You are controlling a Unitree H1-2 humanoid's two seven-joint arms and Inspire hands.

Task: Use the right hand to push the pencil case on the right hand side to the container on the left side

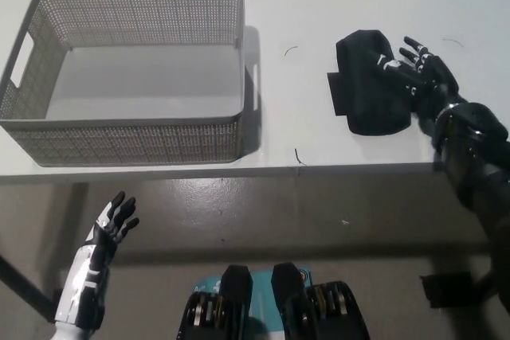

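The black pencil case (370, 83) lies flat on the white tabletop (319, 5), toward the table's right side and a little back from its front edge, with the robot's black right hand (416, 72) set against the case's right flank. The hand's fingers (392, 64) are spread apart and reach leftward over the case's upper right part, touching its fabric without closing round it; the palm sits just off the case's right edge, and the black forearm runs away toward the table's front right corner.

The case is a dark, soft-looking pouch, rounded at its far end, with a flat black patch on the tabletop showing from under its left side. Well apart from it, across a bare stretch of tabletop, stands the grey perforated container (127, 129), a rectangular basket with cut-out handles in its short walls, filling the left half of the table and reaching close to the front edge. Its inside shows only its pale floor.

Two small dark threads lie between basket and case, one (292, 51) toward the back, one (299, 156) by the front edge.

The white left hand (111, 224) hangs below the table's front edge at lower left, fingers apart, holding nothing.
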